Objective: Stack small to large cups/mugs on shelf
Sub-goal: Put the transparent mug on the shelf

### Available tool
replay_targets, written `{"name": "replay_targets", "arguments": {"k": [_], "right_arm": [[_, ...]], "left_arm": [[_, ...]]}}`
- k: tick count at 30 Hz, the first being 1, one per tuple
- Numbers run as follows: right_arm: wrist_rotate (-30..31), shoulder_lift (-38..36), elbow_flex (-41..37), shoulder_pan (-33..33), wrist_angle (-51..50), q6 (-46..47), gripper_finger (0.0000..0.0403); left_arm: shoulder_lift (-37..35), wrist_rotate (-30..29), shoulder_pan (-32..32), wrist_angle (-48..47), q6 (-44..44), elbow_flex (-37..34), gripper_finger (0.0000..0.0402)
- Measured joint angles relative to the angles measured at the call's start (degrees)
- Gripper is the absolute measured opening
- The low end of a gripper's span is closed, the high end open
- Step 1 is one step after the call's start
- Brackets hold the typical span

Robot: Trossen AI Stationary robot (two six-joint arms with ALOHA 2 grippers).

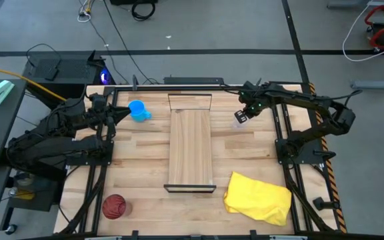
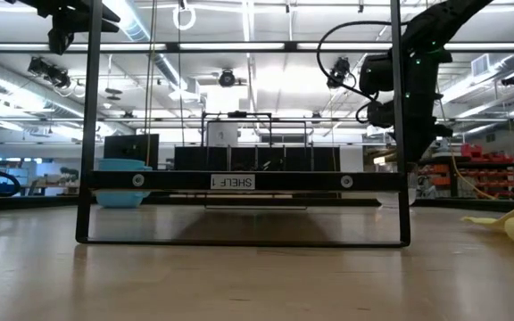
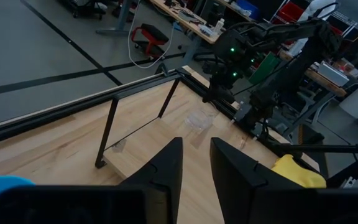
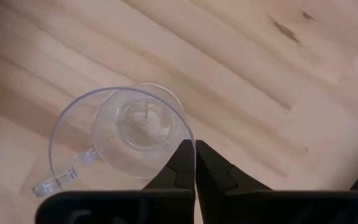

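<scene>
The small clear cup (image 4: 123, 137) with a handle stands mouth up on the table right of the shelf (image 1: 192, 150); it also shows in the high view (image 1: 240, 120). My right gripper (image 4: 194, 149) is over it, shut on its rim. The blue mug (image 1: 139, 111) stands on the table left of the shelf's far end. My left gripper (image 3: 195, 163) waits just left of the mug, open by a narrow gap and empty. The dark red cup (image 1: 114, 207) stands at the near left corner. My right gripper pinches the clear cup's rim wall (image 4: 187, 138) between its two fingers, one inside the cup and one outside, on the side roughly opposite the handle (image 4: 64, 177). The fingers come from above, pointing down. The cup is upright; whether it is off the table I cannot tell.
A yellow cloth (image 1: 259, 197) lies crumpled at the near right. The shelf's dark end brackets (image 2: 89, 134) stand upright at both of its ends. The blue mug stands between the shelf and the left arm, the clear cup between the shelf and the right arm.
</scene>
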Motion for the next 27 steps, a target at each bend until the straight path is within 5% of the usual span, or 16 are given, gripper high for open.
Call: {"name": "replay_targets", "arguments": {"k": [10, 17, 27], "right_arm": [[0.0, 0.0, 4.2, 0.2, -2.0, -3.9, 0.0002], [-0.1, -0.2, 12.0, 6.0, -10.8, 6.9, 0.0001], [-3.3, -0.2, 19.8, 16.7, -10.1, 19.9, 0.0000]], "left_arm": [[0.0, 0.0, 0.0, 0.0, -0.1, 0.0, 0.0086], [0.0, 0.0, 0.0, -0.1, -0.1, 0.0, 0.0081], [0.0, -0.1, 0.0, -0.1, -0.2, 0.0, 0.0079]]}}
